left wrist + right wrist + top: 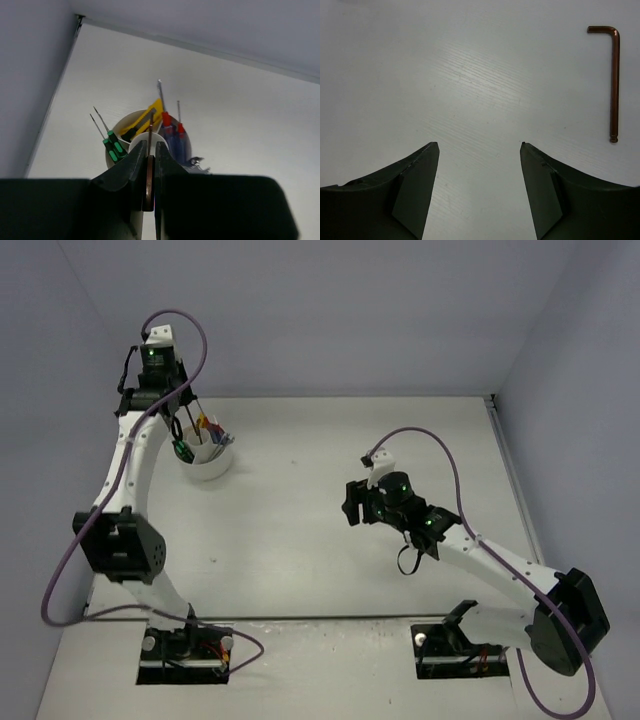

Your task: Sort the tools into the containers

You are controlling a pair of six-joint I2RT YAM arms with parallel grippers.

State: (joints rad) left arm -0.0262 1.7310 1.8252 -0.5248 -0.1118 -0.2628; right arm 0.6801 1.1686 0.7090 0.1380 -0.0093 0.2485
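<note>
The white cup [211, 470] stands at the far left of the table. It holds green-black screwdrivers [114, 148], a yellow knife [144, 120] and blue screwdrivers with red collars [173, 136]. My left gripper [151, 143] hangs just above the cup's rim [123, 121], shut on a thin dark hex key [148, 176] that points down toward the cup. My right gripper [480, 145] is open over bare table near the middle, with nothing between its fingers. Another brown L-shaped hex key [615, 80] lies flat on the table, beyond it and to its right.
Grey walls close off the table [330, 540] at the back, left and right. The left arm [130, 470] stretches along the left edge toward the cup. The right arm [480, 555] reaches in from the near right, trailing a purple cable.
</note>
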